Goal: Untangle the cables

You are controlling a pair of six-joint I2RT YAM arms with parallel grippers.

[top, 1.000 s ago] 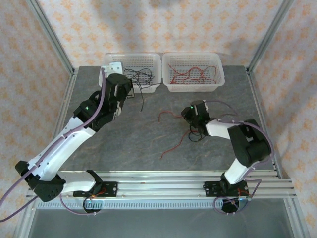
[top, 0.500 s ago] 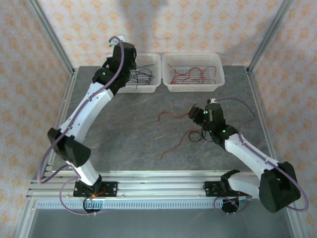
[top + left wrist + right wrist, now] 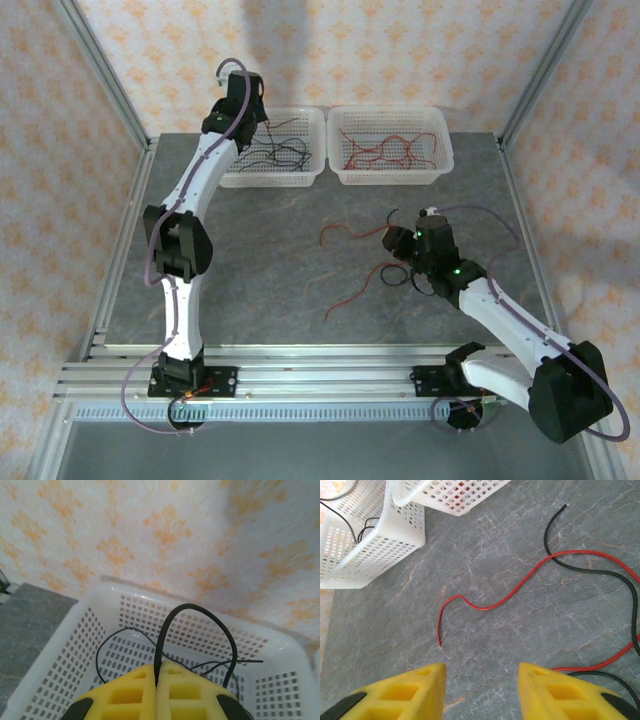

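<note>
Left arm has stretched farther out; most of the sorting looks done.
Left end effector (image 3: 156,692) clenches a thin black cable loop (image 3: 197,611) above the white perforated plastic basket (image 3: 60,650). The right end effector (image 3: 481,680) hangs released, well right of that basket, over a thin red cable (image 3: 517,588) and a black counter cable (image 3: 545,537) still crossed on the grey counter (image 3: 495,540).

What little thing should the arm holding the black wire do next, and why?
Probably open the left gripper so the black cable drops into the left basket. The gripper pinches that cable over the basket, where other black cables already lie, while the right basket holds red cables.
</note>
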